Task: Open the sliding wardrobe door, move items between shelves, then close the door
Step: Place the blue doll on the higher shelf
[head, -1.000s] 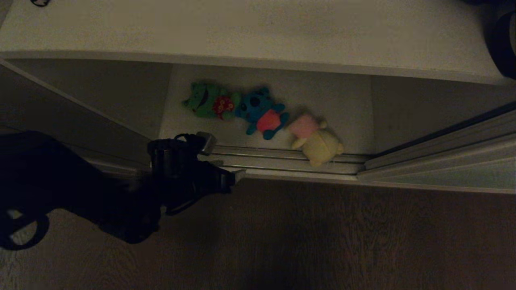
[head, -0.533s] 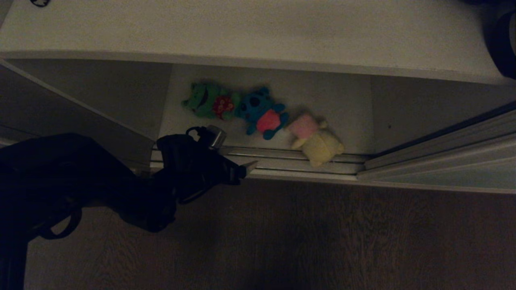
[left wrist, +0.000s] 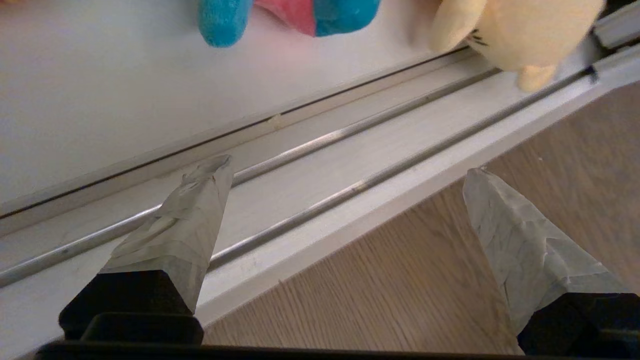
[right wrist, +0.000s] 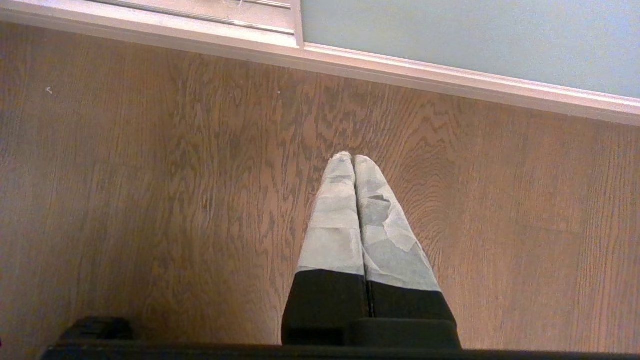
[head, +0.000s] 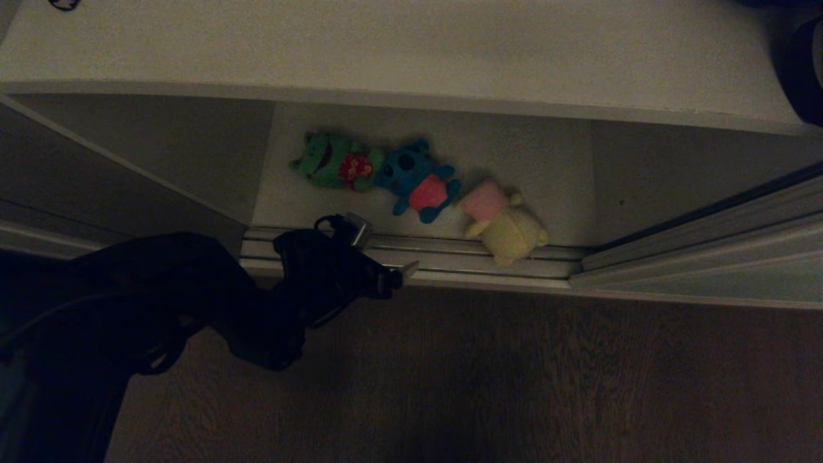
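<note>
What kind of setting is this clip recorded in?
Most likely a home bedroom or closet area: an open sliding wardrobe with a ribbed floor track, off-white shelves, plush toys such as the blue one on the bottom board, and a wood-grain floor.

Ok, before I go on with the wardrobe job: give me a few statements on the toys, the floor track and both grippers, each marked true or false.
1. Three plush toys lie in a row on the bottom shelf. True.
2. The blue toy lies between the green toy and the cream-yellow toy. True.
3. The left gripper is shut on the blue toy. False: its fingers are spread wide and hold nothing, above the floor track.
4. The right gripper is open over the shelf. False: its fingers are pressed together above the wooden floor.
5. The cream-yellow toy reaches over the floor track. True.
</note>
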